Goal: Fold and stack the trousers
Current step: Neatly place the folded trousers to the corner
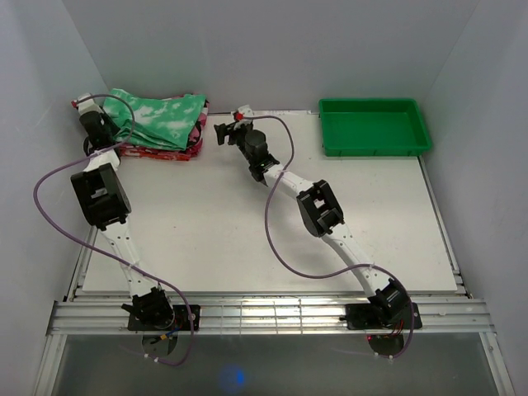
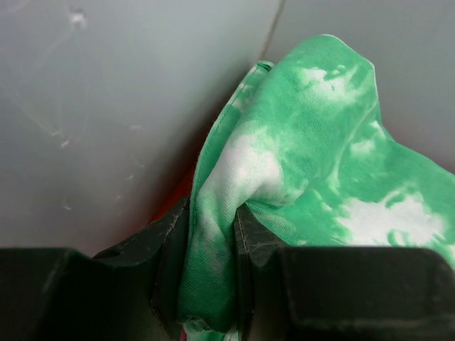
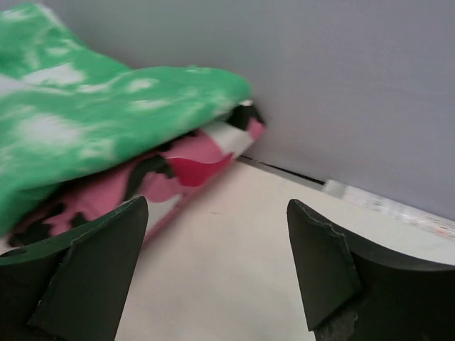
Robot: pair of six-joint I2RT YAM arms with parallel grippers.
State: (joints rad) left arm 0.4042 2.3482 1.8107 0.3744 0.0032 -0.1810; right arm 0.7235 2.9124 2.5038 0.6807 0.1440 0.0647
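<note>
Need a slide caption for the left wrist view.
The left gripper pinches a fold of the green tie-dye trousers beside the grey wall.

You have the trousers [image 1: 161, 118], green with white blotches, folded atop the pink camouflage cloth [image 1: 169, 152], far-left corner.

top: high, facing down | wrists: close, low | shared: trousers [image 1: 165, 115] in all 3

Noted bright green trousers [image 1: 161, 115] blotched white in tie-dye at the far left corner of the off-white table [image 1: 223, 239]; saw pink, black and white camouflage on the folded cloth [image 1: 169, 153] beneath; found a plain green tray [image 1: 371, 128] far right.
</note>
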